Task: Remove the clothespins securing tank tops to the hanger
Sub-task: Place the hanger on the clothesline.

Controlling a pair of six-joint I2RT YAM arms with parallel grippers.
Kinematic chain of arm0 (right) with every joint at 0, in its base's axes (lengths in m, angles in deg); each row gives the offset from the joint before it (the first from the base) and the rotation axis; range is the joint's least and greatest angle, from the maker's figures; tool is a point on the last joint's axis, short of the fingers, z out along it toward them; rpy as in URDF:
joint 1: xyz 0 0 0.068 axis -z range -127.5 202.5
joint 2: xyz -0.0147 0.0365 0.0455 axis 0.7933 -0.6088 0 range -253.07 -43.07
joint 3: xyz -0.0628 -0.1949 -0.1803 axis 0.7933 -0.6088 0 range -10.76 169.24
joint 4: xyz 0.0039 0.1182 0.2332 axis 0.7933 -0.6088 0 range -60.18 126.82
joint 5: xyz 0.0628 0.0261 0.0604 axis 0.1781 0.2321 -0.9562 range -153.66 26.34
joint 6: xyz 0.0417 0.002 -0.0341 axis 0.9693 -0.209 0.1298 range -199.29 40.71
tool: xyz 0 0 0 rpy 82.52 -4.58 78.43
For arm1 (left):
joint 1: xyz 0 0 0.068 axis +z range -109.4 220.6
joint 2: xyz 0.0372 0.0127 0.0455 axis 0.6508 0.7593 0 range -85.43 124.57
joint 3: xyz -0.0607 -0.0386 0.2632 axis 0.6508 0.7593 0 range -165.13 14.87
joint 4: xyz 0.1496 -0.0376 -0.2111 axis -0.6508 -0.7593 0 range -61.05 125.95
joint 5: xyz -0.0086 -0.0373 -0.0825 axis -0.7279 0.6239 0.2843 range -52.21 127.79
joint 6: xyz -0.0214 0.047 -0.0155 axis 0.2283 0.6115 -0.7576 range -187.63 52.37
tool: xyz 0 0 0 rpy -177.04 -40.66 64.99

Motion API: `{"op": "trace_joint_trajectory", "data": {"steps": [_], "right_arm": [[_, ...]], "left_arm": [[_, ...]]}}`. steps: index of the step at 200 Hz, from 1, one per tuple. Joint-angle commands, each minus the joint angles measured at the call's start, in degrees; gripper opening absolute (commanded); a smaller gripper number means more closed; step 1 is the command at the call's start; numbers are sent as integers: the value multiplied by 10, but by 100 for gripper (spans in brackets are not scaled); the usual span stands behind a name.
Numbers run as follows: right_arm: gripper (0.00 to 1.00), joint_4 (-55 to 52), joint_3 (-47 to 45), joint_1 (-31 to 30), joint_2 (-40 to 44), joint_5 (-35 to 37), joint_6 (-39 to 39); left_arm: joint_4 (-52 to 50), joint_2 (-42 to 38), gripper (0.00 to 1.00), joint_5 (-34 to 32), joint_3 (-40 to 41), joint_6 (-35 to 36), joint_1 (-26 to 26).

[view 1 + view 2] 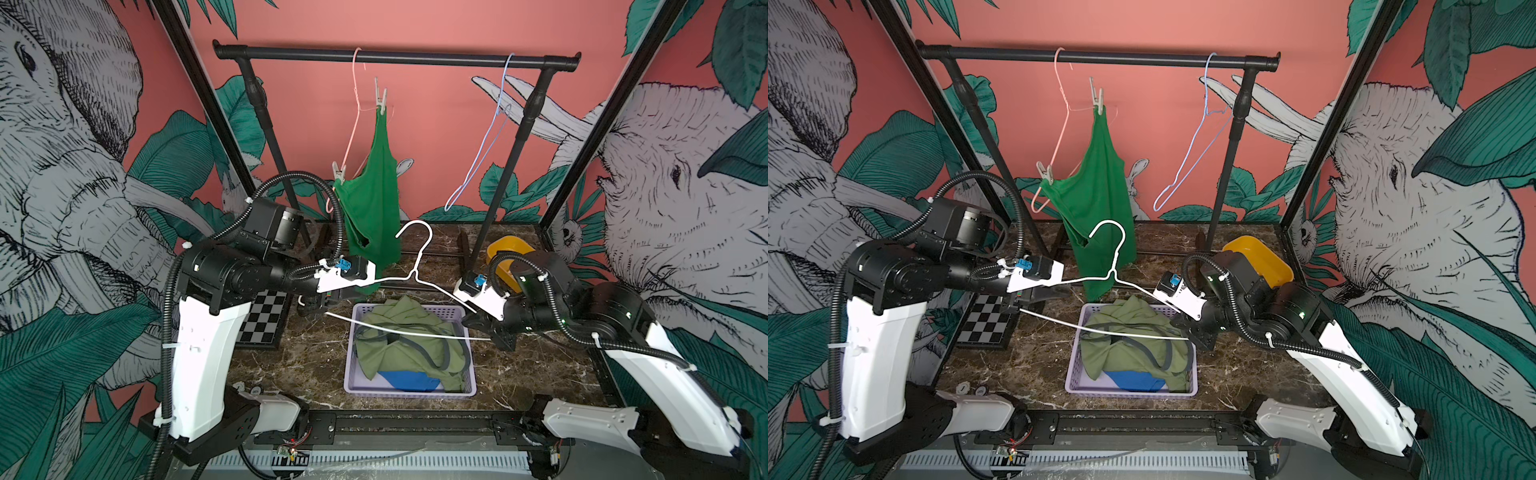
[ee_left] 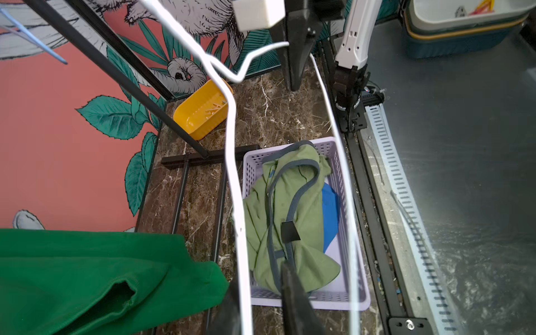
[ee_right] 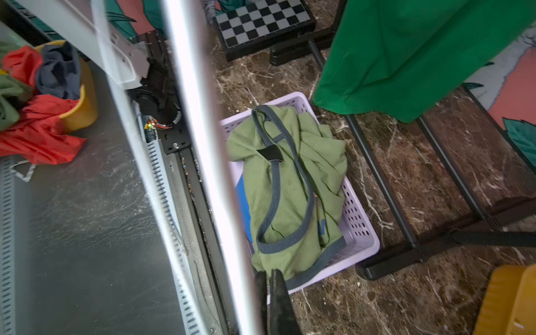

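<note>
Two pale clothespins (image 1: 381, 99) (image 1: 338, 171) pin a bright green tank top (image 1: 372, 199) to a pink hanger (image 1: 355, 124) on the black rail. An olive tank top (image 1: 409, 336) with grey trim lies in the lavender basket (image 1: 348, 374), over a blue one (image 1: 409, 380). Above the basket, an empty white hanger (image 1: 419, 257) spans both arms. My left gripper (image 2: 258, 278) is open, with the hanger's wire (image 2: 232, 145) running between its fingers. My right gripper (image 3: 269, 274) is shut at the hanger's other end (image 1: 488, 338). The wire (image 3: 203, 145) runs up along its fingers.
An empty blue hanger (image 1: 484, 145) hangs on the rail's right part. A yellow bin (image 1: 509, 245) stands behind the right arm, and a checkerboard (image 1: 266, 320) lies beside the left arm. The rack's black base bars (image 3: 383, 185) cross the marble top behind the basket.
</note>
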Motion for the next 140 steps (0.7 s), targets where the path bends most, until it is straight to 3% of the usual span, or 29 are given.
{"op": "trace_joint_trajectory", "data": {"steps": [1,14,34,64,92,140], "right_arm": [[0,10,9,5,15,11,24],[0,4,11,5,18,15,26],[0,-4,12,5,26,23,26],[0,-27,19,5,34,41,32],[0,-63,28,5,35,107,51],[0,-110,51,5,36,182,88]], "left_arm": [[4,-13,57,-4,2,-27,-3],[25,-15,78,-25,-10,-43,-3],[60,-21,99,-57,-38,-61,-3],[90,-24,99,-155,-106,-78,-2],[138,-37,99,-214,-131,-102,-3],[166,-47,99,-247,-125,-119,-3]]}}
